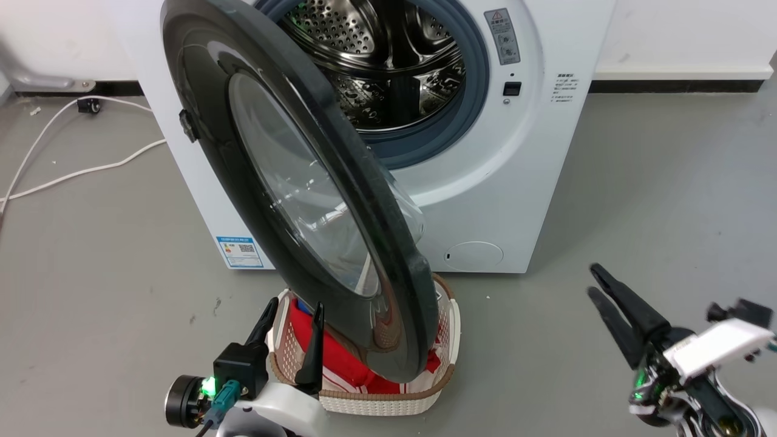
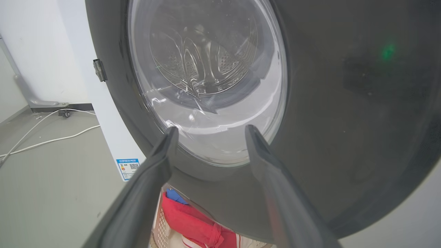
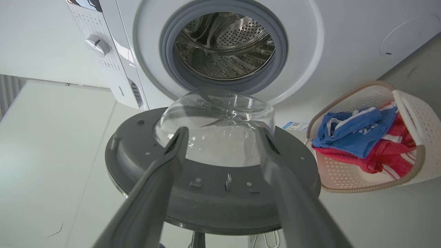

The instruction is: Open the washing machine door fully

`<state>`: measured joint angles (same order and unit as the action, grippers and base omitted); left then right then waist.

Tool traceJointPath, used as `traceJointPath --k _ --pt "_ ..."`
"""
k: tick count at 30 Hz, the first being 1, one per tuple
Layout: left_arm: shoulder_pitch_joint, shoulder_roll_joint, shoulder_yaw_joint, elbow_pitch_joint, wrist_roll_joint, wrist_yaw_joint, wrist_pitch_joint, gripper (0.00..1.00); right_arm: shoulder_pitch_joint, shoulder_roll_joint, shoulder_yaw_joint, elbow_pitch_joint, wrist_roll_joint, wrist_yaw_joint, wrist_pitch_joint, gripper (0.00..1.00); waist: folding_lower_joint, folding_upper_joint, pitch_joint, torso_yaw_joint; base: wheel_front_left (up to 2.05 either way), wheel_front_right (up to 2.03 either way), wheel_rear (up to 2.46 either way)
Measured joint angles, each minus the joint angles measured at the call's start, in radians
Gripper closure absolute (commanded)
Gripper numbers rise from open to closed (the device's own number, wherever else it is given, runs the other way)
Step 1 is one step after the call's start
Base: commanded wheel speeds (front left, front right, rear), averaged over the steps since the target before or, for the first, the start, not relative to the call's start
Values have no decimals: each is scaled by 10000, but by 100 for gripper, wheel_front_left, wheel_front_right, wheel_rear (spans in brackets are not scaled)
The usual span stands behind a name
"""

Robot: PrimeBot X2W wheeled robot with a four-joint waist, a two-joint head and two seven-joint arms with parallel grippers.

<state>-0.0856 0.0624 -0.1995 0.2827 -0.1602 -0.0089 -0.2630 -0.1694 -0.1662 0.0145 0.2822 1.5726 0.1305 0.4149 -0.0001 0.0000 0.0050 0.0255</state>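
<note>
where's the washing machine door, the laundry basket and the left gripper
washing machine door (image 1: 297, 194): head view, on its clear glass window
laundry basket (image 1: 376, 405): head view, on its near wall
left gripper (image 1: 294, 303): head view, midway between its two fingertips

The washing machine door (image 1: 291, 182) has a glossy black plastic rim around clear, smooth glass. The drum (image 1: 376, 60) is shiny perforated steel. At lower centre, the plastic basket (image 1: 376, 403) holds soft cloth (image 1: 343, 361).
</note>
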Motion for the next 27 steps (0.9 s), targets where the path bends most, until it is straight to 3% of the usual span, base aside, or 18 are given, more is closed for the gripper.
traceJointPath --k 7,8,12,20,23,27 --pt "105 63 102 6 -4 2 0 0 1208 -159 -251 -1183 -2964 0 -2646 0 0 0 -131 -154 0 0 0" --pt "133 107 169 -2 -17 10 0 0 1543 -320 -395 -1578 -5009 0 -3722 0 0 0 -150 -208 0 0 0" --pt "150 165 251 -13 -27 44 0 0 1827 -462 -825 -2266 -8220 0 -4761 0 0 0 -127 -253 0 0 0" --pt "145 259 380 -65 -25 121 0 0 2438 -171 -1668 -3891 -12960 2 -4970 0 0 0 -93 -311 0 0 0" --pt "145 293 397 -58 -25 132 0 0 2657 98 -1655 -4268 -13994 2 -4982 0 0 0 -119 -335 0 0 0" --pt "159 324 384 -6 -25 130 0 0 2986 437 -1438 -4362 -14533 2 -4963 0 0 0 -187 -359 0 0 0"
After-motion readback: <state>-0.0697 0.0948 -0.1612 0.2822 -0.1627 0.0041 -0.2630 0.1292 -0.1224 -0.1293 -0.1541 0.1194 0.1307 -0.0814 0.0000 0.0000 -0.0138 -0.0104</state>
